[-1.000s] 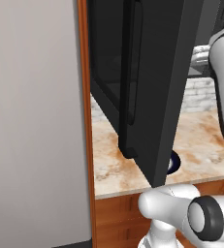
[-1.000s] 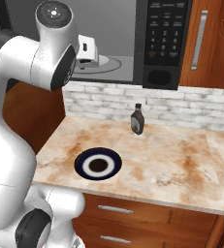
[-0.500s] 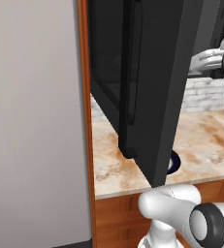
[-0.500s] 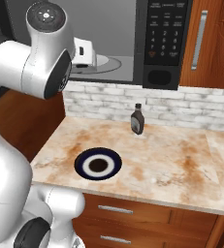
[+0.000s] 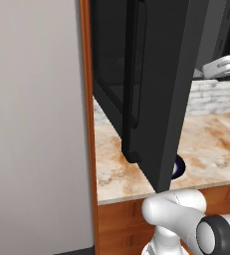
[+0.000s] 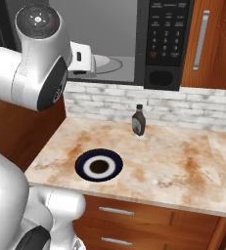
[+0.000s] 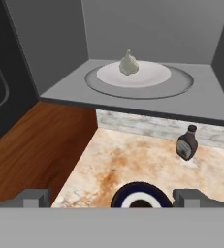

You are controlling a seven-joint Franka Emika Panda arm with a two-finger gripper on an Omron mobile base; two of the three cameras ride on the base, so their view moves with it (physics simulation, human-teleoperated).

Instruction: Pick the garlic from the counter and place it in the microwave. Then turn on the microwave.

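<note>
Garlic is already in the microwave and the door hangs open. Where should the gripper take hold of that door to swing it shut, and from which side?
Probably the door's outer face near its free edge, pushed from the left. It stands swung wide out over the counter, and its vertical handle suits pulling more than pushing. The gripper is open and empty; the garlic sits on the white plate inside the microwave.

Garlic [image 7: 128, 63] in microwave [image 6: 166, 44]; bottle [image 6: 138, 120], plate [image 6: 99, 165] on counter [image 6: 178, 166] below.
</note>
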